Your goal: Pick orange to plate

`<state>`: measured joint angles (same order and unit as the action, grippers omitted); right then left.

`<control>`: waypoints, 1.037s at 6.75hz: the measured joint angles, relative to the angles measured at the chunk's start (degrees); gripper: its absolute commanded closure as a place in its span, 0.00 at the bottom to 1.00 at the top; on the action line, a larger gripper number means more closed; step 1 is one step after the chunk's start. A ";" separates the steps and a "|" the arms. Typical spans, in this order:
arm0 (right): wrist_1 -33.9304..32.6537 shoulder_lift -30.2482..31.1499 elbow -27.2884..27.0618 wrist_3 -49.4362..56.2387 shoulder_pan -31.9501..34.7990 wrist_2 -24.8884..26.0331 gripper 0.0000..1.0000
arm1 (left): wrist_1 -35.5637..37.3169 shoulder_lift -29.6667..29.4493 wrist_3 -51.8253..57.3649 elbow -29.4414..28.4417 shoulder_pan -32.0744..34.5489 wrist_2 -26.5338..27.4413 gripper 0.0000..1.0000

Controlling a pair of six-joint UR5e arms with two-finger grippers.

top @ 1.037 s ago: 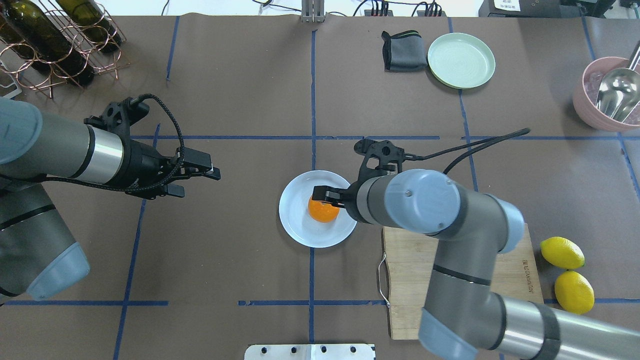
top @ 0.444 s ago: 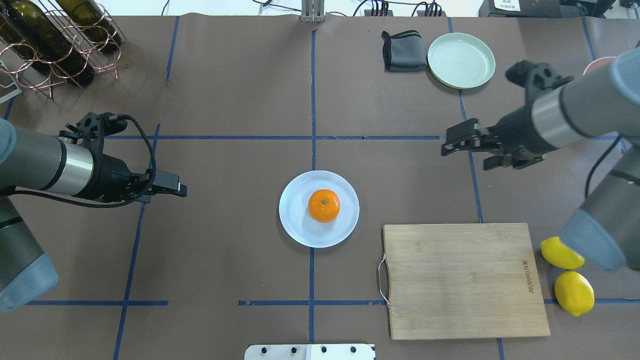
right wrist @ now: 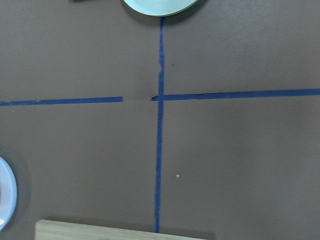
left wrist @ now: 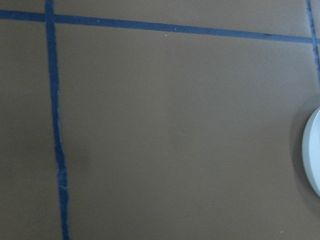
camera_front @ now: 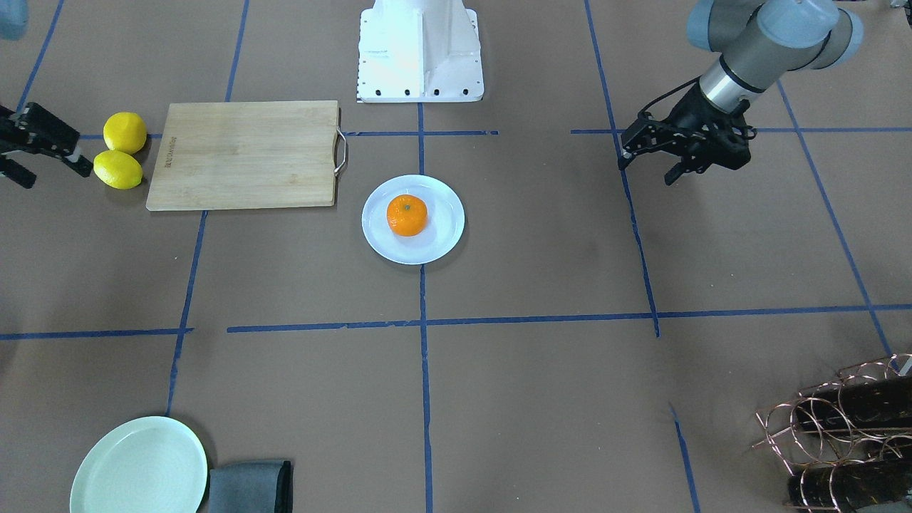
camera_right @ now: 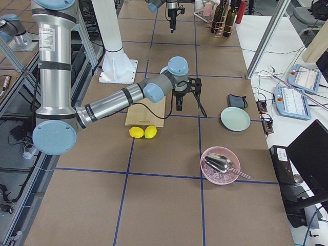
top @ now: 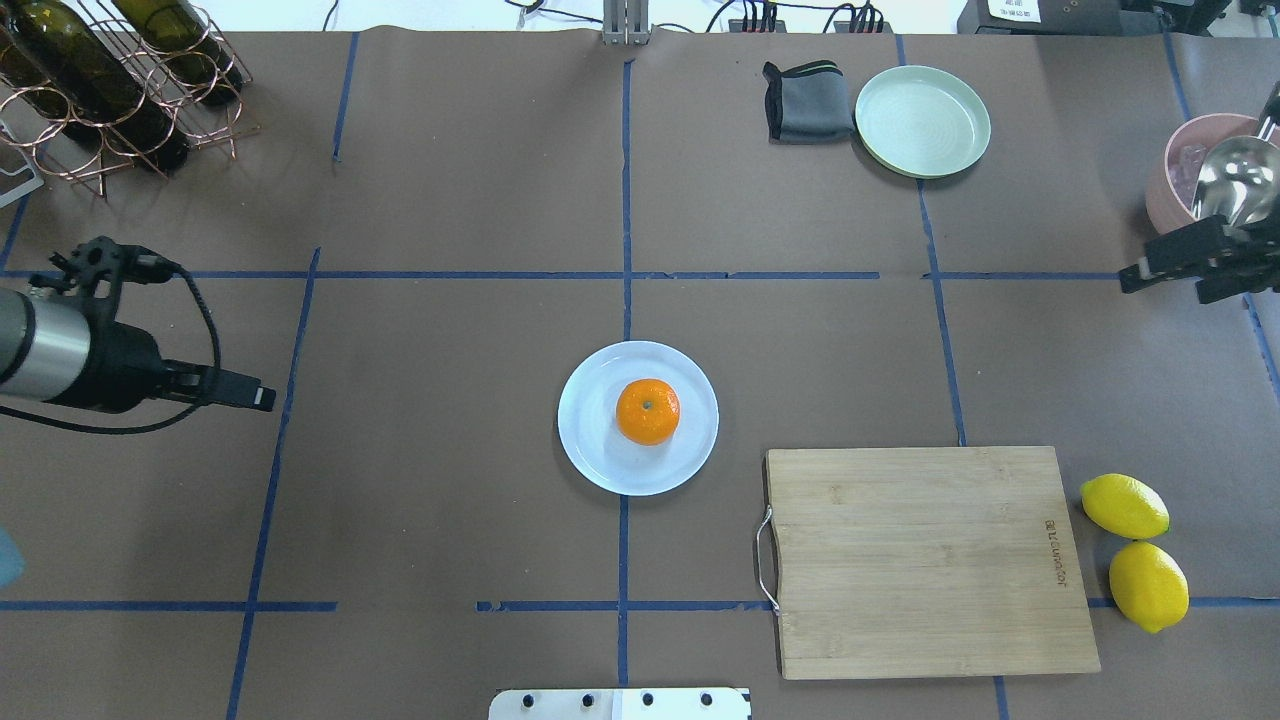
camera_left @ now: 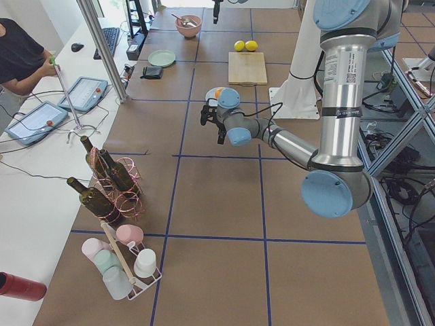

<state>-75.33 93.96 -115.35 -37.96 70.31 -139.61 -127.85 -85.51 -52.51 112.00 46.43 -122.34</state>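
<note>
Front-facing: shows the orange [camera_front: 407, 215] lying on the white plate [camera_front: 440, 242] at mid-table, touched by neither gripper. Finds the left gripper [camera_front: 647, 169] at 2 o'clock from the plate, well apart from it, fingers spread and holding nothing. Finds the right gripper [camera_front: 57, 174] at 9 o'clock, at the frame's edge just beside two lemons [camera_front: 117, 169], fingers likewise spread and bare. Places a wooden cutting board [camera_front: 242, 153] at 10 o'clock from the plate.

Overhead: puts the left gripper at 9 o'clock from the plate, the right at 2 o'clock near a pink bowl [top: 1160, 200], the board at 4 o'clock.

Left side: catches only a sliver of the orange behind the near arm.

Left wrist: catches the plate's rim at 3 o'clock of the frame.

Right wrist: catches the plate's rim at 8 o'clock, a pale green plate [right wrist: 160, 5] at 12 o'clock, the board's edge at 7 o'clock.
</note>
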 measured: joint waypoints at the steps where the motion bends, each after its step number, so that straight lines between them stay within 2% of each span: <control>1: -3.71 1.54 1.29 10.94 4.03 -0.40 0.00 | 0.05 3.76 8.31 0.11 4.94 -2.64 0.00; 3: -17.57 1.80 2.06 35.18 10.92 4.06 0.00 | 1.68 9.46 25.34 -0.43 16.61 -9.95 0.00; 4: -24.19 1.26 2.25 43.66 12.43 6.89 0.00 | 6.29 10.53 33.98 -0.85 22.53 -12.99 0.00; 5: -28.32 1.29 2.28 47.11 13.00 7.35 0.00 | 15.02 10.41 41.30 -0.61 28.15 -15.15 0.00; 6: -30.14 1.80 2.27 47.88 13.19 5.76 0.00 | 25.12 9.77 45.78 0.30 33.13 -16.38 0.00; 7: -30.65 2.19 2.17 47.76 13.24 4.02 0.00 | 30.98 9.69 47.69 0.92 36.00 -16.87 0.00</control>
<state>-105.98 96.15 -113.18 9.80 83.55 -135.58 -96.87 -75.82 -4.83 112.91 82.44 -139.20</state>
